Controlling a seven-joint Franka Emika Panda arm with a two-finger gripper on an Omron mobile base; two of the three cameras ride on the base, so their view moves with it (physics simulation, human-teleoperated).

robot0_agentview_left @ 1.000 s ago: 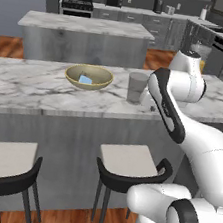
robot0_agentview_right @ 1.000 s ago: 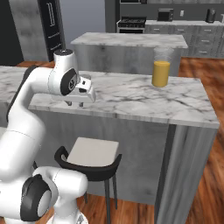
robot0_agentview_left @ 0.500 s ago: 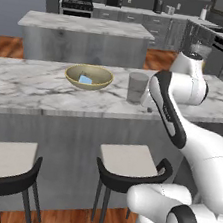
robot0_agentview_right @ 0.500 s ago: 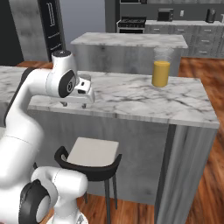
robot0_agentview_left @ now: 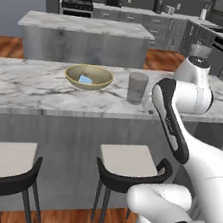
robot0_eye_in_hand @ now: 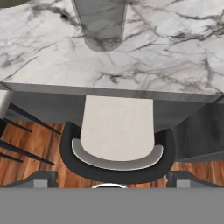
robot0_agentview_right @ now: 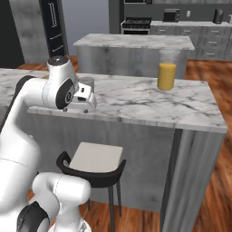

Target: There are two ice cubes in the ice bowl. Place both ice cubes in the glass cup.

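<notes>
While the gripper (robot0_agentview_right: 80,108) hangs at the near edge of the marble counter (robot0_agentview_right: 136,102), its fingers are too small and too hidden under the white hand to read: cannot tell if they are spread or pressed together. Nothing shows between them. Hand view looks down along them: two dark tips at the bottom edge, a bar stool (robot0_eye_in_hand: 117,140) directly below, counter edge across the middle.

Glass cup (robot0_eye_in_hand: 100,24) stands upright on the counter, at the top of the hand view, ahead of the fingers and apart from them. Seen from the right base camera, the cup (robot0_agentview_right: 86,83) sits just behind the hand, partly covered by it. Left base view: cup (robot0_agentview_left: 137,87) just left of the arm's upper link, clear and greyish; nothing visible inside it.

Ice bowl (robot0_agentview_left: 89,77) sits further left on the same counter, near the cup but not touching. Pale-blue ice (robot0_agentview_left: 85,80) lies inside the bowl, well apart from the fingers; at this size I cannot separate the two cubes.

Glass of orange juice (robot0_agentview_right: 166,70) stands well to the right on the counter, far from the hand. Second stool (robot0_agentview_left: 4,168) under the counter at left. Another marble island (robot0_agentview_left: 86,26) behind.
</notes>
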